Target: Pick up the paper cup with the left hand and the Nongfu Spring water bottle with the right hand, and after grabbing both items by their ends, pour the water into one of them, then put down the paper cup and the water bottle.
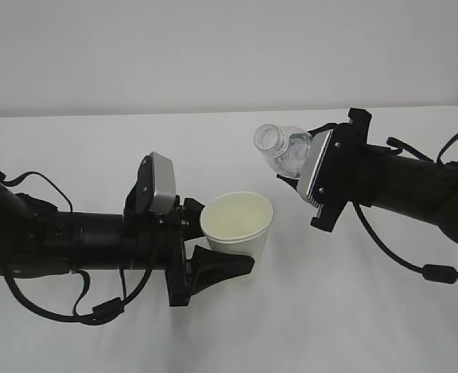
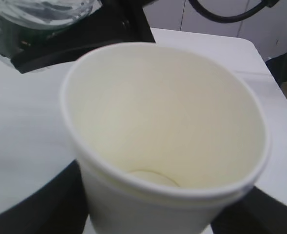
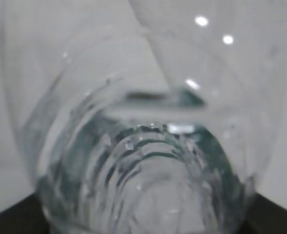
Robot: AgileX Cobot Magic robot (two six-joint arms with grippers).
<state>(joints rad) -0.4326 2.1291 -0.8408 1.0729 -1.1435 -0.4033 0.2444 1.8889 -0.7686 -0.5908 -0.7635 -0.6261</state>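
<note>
The left hand (image 1: pixel 213 252) gripped the light, crushable paper cup (image 1: pixel 237 224) low on its wall, while the right hand (image 1: pixel 310 167) clamped the slippery, capless Nongfu Spring water bottle (image 1: pixel 281 150), tilted above the table (image 1: pixel 96 148).

The paper cup (image 2: pixel 165 141) fills the view, upright between the dark fingers (image 2: pixel 31 204) of the left claw, its cream inside open to the camera. Beyond it, a clear bottle (image 2: pixel 41 14) tilts above the white desk (image 2: pixel 21 126).
</note>
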